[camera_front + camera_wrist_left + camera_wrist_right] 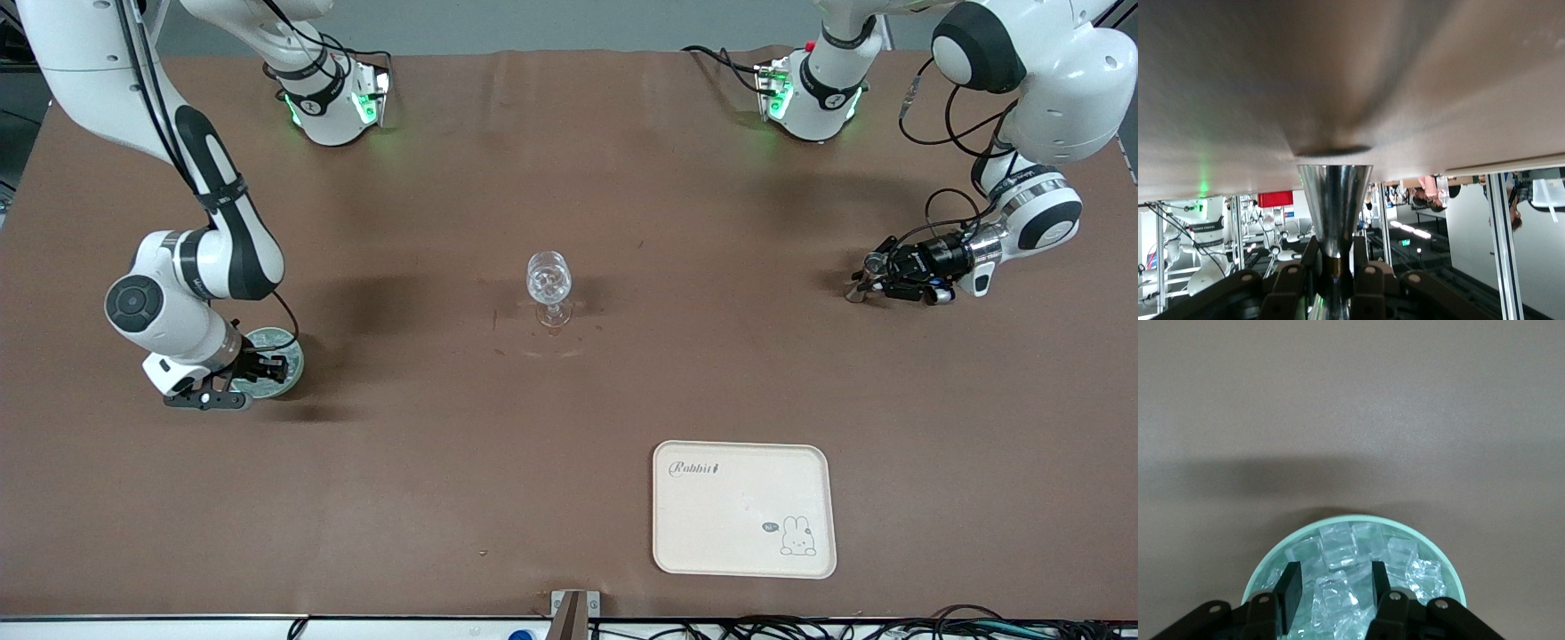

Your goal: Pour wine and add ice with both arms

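Note:
A clear stemmed glass (548, 284) stands upright at the table's middle. Toward the right arm's end, a pale green bowl (292, 348) holds a heap of ice (1338, 550). My right gripper (262, 366) (1331, 587) hangs low over that bowl (1351, 518), open, with its fingers on either side of one cube and a gap on each side. Toward the left arm's end, my left gripper (869, 280) (1335, 257) lies level just above the table. It is shut on the narrow waist of a small metal measuring cup (856, 293) (1335, 200). Wine is out of view.
A cream tray (743, 508) with a rabbit drawing lies near the front camera, toward the left arm's end. Both arm bases (333, 98) (813, 93) stand along the table edge farthest from the front camera. Brown tabletop (551, 444) spreads around the glass.

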`<state>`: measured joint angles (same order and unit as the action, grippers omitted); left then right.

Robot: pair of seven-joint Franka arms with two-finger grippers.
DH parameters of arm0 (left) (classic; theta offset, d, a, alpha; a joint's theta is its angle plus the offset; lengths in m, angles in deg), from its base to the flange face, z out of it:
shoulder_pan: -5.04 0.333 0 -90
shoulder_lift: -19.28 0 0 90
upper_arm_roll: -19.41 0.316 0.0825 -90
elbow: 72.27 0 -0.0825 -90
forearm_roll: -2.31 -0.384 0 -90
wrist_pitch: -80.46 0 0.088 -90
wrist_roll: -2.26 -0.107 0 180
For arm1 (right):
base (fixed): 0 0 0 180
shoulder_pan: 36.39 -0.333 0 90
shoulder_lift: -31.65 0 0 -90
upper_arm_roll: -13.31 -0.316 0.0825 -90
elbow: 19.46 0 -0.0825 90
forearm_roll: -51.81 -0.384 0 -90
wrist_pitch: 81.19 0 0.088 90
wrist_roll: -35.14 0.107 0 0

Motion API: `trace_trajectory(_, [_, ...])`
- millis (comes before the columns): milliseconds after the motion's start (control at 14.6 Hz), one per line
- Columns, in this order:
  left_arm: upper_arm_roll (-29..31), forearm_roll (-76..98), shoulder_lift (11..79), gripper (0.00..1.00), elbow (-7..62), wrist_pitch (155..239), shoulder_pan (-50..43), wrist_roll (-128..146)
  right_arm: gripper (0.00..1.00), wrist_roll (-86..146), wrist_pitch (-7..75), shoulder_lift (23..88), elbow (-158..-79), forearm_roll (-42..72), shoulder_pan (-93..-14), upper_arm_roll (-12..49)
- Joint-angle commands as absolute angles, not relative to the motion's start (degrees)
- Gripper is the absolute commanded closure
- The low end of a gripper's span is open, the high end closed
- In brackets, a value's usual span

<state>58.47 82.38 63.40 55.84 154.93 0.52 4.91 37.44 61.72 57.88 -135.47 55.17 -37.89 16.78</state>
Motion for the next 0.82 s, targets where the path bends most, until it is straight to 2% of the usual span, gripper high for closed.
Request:
trace_trajectory(0, [58.0, 80.9, 59.21, 1.0, 56.84, 152.63, 0.65, 6.21, 0.49, 36.98, 59.27, 57.58, -135.39, 55.76, -37.97, 16.83])
trace_trajectory(275, [57.3, 79.39, 50.85, 1.0, 56.49, 152.62, -0.05, 17.36, 0.49, 36.9, 55.14, 56.09, -134.95, 55.76, -37.97, 16.83])
trace_trajectory(618, [51.24, 77.2, 39.78, 1.0, 55.17, 153.41, -0.14, 27.03, 0.49, 36.98, 55.74, 56.43, -136.17, 55.67, -38.06, 16.74])
trace_trajectory(756, [47.65, 76.84, 35.48, 1.0, 53.86, 156.21, -0.05, 33.6, 0.49, 36.98, 56.62, 56.52, -136.44, 55.67, -38.06, 16.74])
